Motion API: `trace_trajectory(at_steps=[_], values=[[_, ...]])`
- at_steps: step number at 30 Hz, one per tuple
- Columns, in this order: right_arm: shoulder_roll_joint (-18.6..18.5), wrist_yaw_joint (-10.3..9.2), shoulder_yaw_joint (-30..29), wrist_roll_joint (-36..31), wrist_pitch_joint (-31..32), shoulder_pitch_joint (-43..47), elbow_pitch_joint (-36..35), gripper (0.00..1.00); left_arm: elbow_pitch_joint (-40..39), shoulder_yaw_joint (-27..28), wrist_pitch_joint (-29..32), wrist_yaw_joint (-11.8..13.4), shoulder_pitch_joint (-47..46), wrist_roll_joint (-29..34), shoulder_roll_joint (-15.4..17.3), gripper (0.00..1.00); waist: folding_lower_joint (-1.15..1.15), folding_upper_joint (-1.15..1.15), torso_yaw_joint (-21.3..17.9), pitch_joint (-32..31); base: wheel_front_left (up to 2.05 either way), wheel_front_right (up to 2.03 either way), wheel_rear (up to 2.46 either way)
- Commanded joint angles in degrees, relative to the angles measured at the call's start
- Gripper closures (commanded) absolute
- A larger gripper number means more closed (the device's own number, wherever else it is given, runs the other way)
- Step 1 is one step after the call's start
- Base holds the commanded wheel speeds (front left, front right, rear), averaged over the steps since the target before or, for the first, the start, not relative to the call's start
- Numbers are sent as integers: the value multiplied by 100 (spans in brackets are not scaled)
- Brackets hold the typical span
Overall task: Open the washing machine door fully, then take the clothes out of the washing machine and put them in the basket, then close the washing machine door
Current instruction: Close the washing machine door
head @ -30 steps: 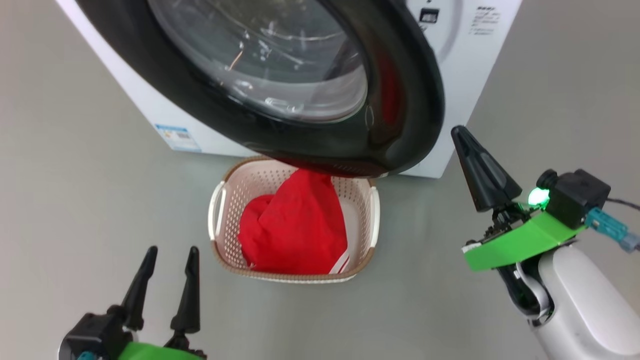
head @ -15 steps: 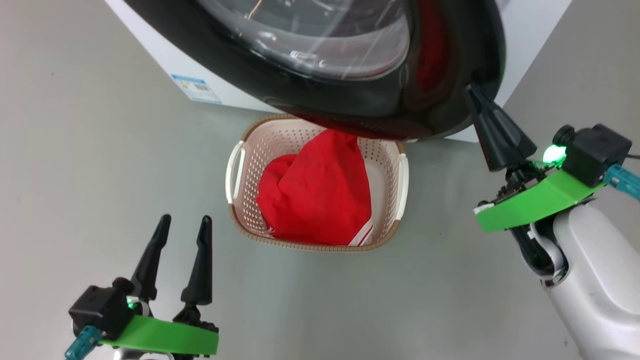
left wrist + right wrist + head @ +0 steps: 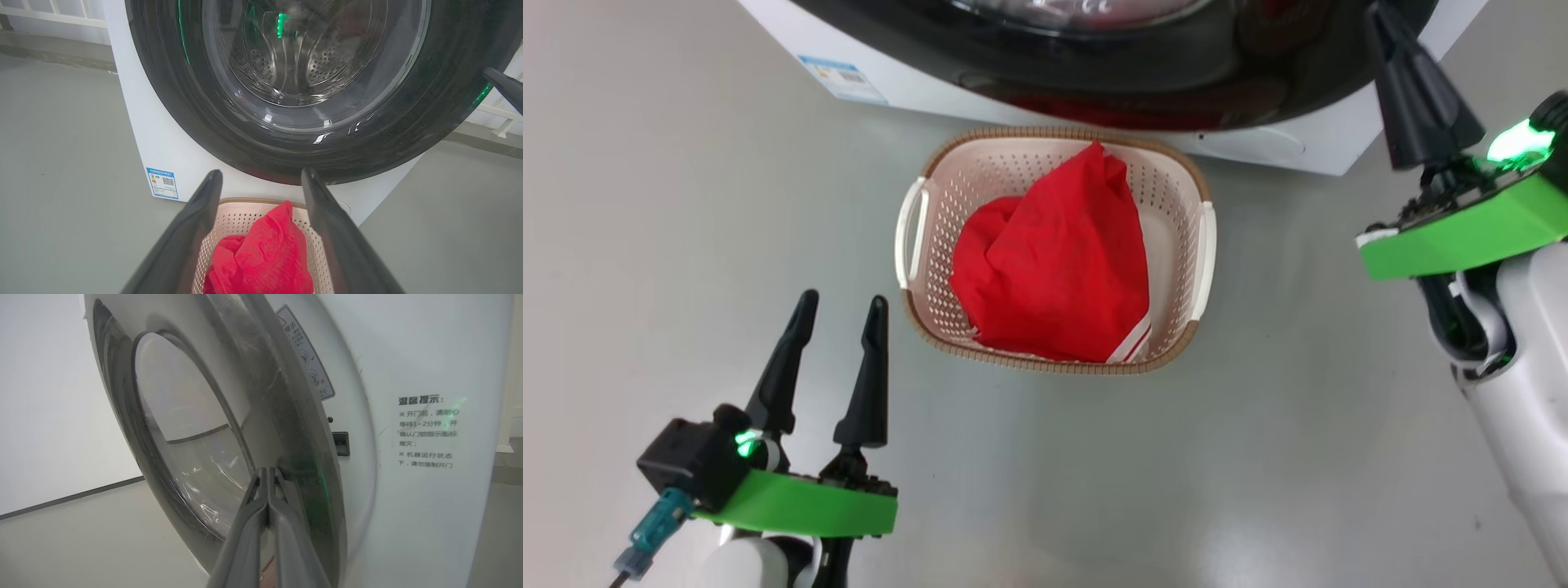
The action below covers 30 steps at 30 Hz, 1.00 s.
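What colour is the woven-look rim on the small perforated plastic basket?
Brown, edging the cream plastic basket; the head view shows it best.

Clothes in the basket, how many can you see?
2. A plain red one fills most of the basket; a red-and-white striped one peeks out under it at the near right corner. More may be hidden beneath.

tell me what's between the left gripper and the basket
Bare grey floor in the head view; the left gripper stands apart from the basket.
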Motion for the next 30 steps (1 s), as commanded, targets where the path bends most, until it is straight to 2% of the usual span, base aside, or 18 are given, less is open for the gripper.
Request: trace_trajectory(at_steps=[1,16,23,25,28,29,30], values=[[-22,11,-21,61,-35,-151,-141,100,-173,140,-68,17,-105,-59,92,0,0,0,53,200,0,0,0],[-30,11,-395,96,-35,-775,-103,100,-270,4,-68,79,-322,-79,92,0,0,0,107,500,0,0,0],[14,11,-72,48,-35,-437,-121,100,-171,65,-68,71,-265,-23,92,0,0,0,16,272,0,0,0],[29,11,14,39,-35,-237,-144,88,-120,100,-68,62,-222,14,92,0,0,0,-23,153,0,0,0],[76,11,65,31,-35,98,-220,51,-31,189,-68,46,-143,93,92,0,0,0,-100,-42,0,0,0],[91,11,78,23,-35,220,-242,18,2,222,-68,41,-114,127,92,0,0,0,-128,-111,0,0,0],[108,11,90,16,-35,345,-269,0,35,254,-68,34,-84,163,92,0,0,0,-157,-183,0,0,0]])
